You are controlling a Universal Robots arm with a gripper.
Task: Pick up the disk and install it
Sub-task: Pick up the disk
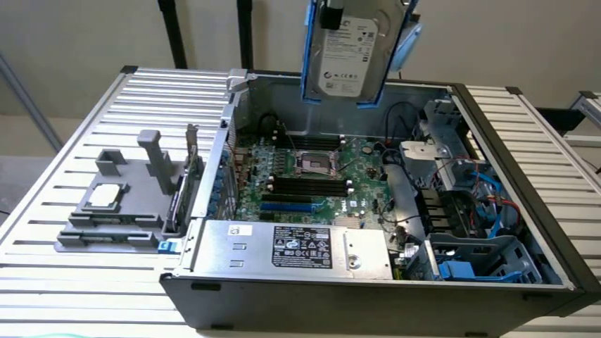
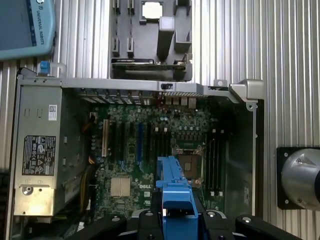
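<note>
Oblique exterior, overhead wrist; shared motherboard [image 1: 362,165]

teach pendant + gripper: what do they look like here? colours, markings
Gripper: matte black body with rounded black segments, each carrying a silver screw head. Teach pendant: light blue, smooth, with rounded corners and "UNIVERSAL ROBOTS" printed along it in dark letters.

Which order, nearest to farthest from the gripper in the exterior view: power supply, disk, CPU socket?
1. disk, held in the fingers, at the view's top.
2. CPU socket, below it, mid-view.
3. power supply, lower still, toward the view's bottom.
</note>
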